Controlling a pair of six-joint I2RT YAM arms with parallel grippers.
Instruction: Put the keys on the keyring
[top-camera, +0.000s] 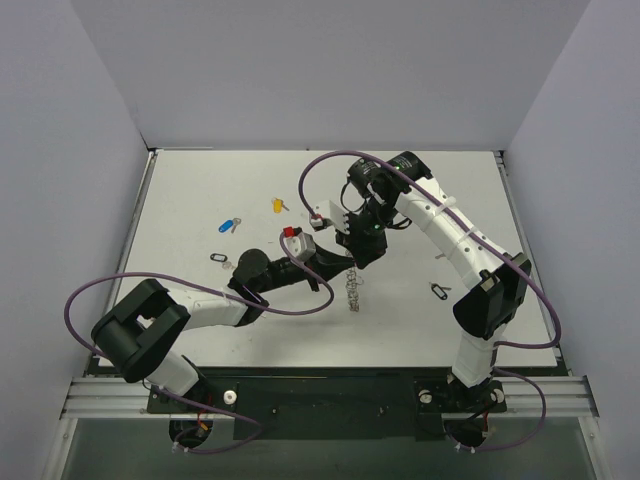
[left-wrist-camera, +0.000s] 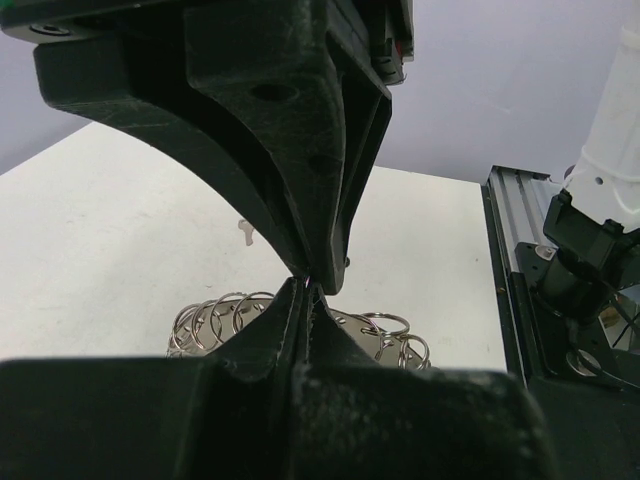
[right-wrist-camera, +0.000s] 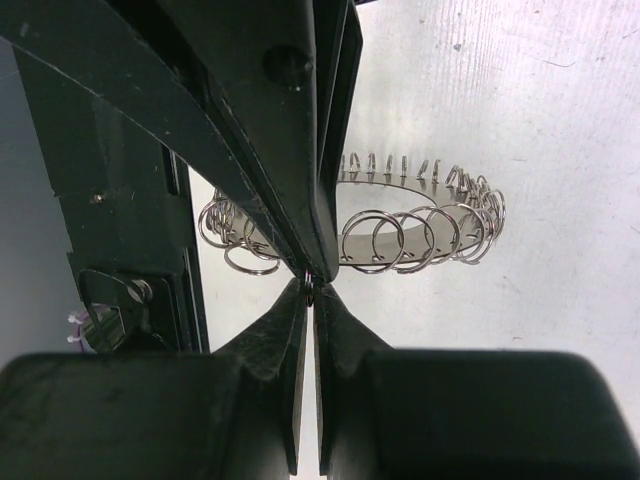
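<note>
Top view: the keyring (top-camera: 352, 292) is held up above the table (top-camera: 480, 215), with the left gripper (top-camera: 345, 268) and right gripper (top-camera: 359, 263) meeting at its edge. A blue key (top-camera: 229, 225) and a yellow key (top-camera: 279, 205) lie well apart from it, to its far left

Left wrist view: the left gripper (left-wrist-camera: 310, 285) has its fingers pressed together, the keyring (left-wrist-camera: 215, 320) just beyond the tips. Whether they pinch anything cannot be told

Right wrist view: the right gripper (right-wrist-camera: 310, 288) is clamped tight on the keyring (right-wrist-camera: 430, 235) rim, which shows on both sides of the fingers

There is a silver keyring (right-wrist-camera: 400, 240), a blue key (top-camera: 229, 225) and a yellow key (top-camera: 279, 205).
</note>
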